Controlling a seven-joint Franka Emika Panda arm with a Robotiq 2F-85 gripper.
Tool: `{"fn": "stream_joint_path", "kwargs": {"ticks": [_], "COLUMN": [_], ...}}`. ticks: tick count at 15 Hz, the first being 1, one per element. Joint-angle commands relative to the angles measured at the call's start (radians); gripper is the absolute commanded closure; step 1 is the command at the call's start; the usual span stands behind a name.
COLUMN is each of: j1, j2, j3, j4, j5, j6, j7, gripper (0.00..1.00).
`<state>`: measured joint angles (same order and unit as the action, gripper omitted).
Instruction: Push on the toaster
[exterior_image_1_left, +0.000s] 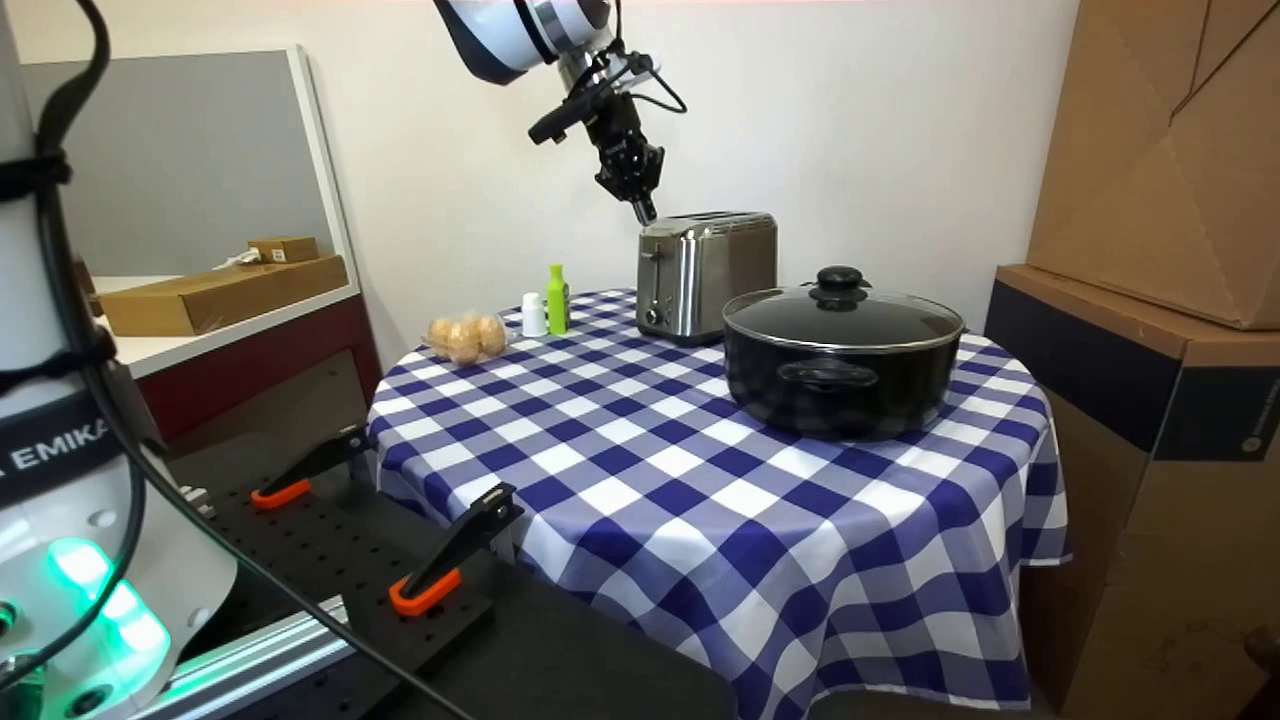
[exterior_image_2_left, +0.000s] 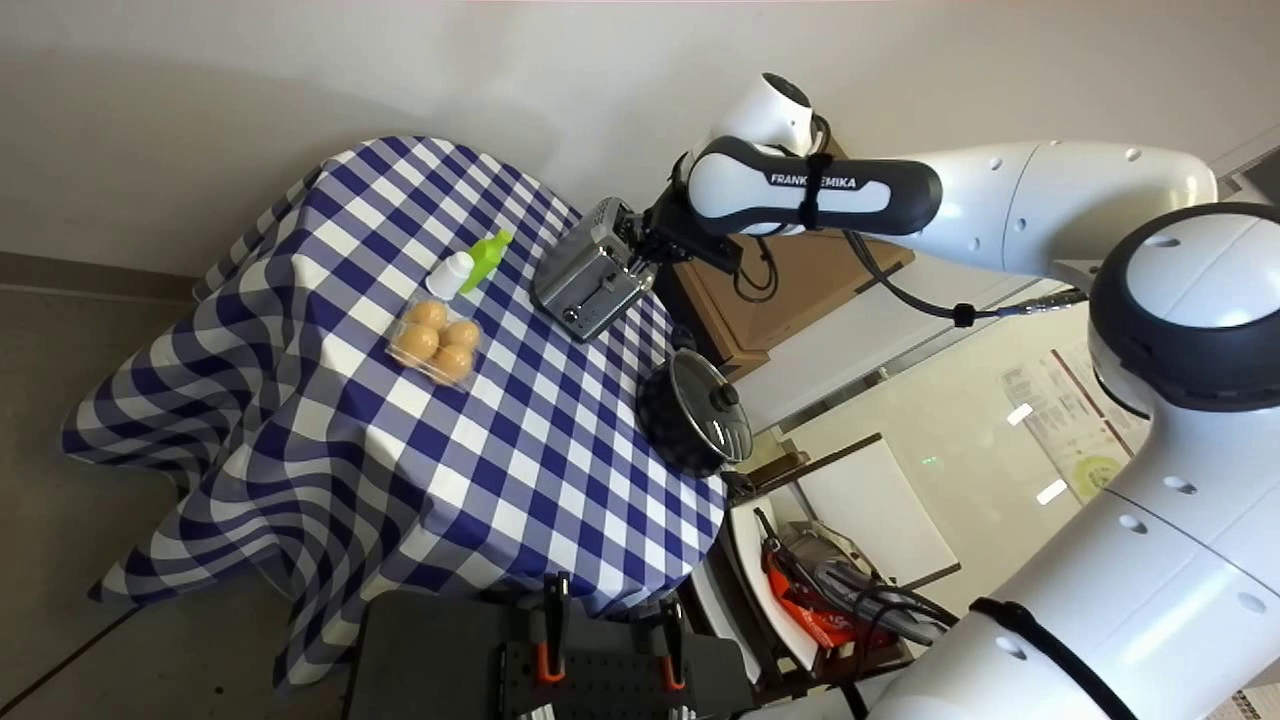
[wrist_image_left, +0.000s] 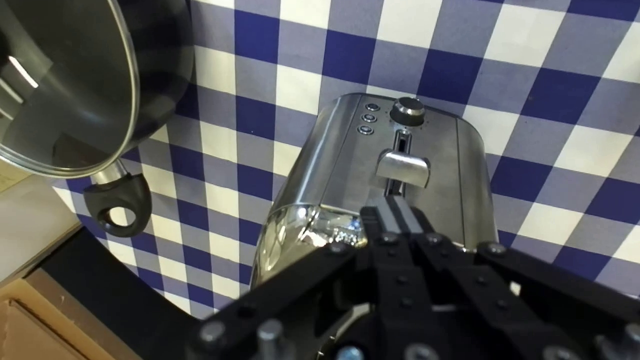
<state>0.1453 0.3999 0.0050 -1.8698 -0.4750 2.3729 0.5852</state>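
The shiny silver toaster (exterior_image_1_left: 700, 275) stands upright on the checkered tablecloth; it also shows in an exterior view (exterior_image_2_left: 578, 262) and the wrist view (wrist_image_left: 345, 165). Its metal lever (wrist_image_left: 403, 168) sits partway along the slot, with a dial (wrist_image_left: 407, 111) and small buttons below it. My gripper (wrist_image_left: 398, 204) is shut and holds nothing. Its fingertips are over the toaster's lever side, near the top edge and above the lever. In an exterior view the gripper (exterior_image_1_left: 645, 212) points down at the toaster's top front edge. I cannot tell whether the fingertips touch the toaster.
A black pot (exterior_image_1_left: 840, 395) with a glass lid stands beside the toaster; its side handle (wrist_image_left: 120, 205) shows in the wrist view. A green bottle (exterior_image_1_left: 557, 302), a white bottle (exterior_image_1_left: 533, 316) and a clear egg pack (exterior_image_1_left: 466, 340) stand on the table. Cardboard boxes (exterior_image_1_left: 1150, 180) are beyond it.
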Motion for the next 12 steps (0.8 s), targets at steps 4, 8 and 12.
{"fn": "stream_joint_path", "kwargs": {"ticks": [4,8,12], "j1": [0.053,0.065,0.071], "j2": [0.139,0.196,0.251], "j3": [-0.061,-0.074,-0.084], "j4": [0.112,0.135,0.155], "j5": [0.011,0.023,0.03], "j6": [0.009,0.011,0.017], "j7": [-0.013,-0.022,-0.027], "gripper": [1.0,1.0,1.0]}}
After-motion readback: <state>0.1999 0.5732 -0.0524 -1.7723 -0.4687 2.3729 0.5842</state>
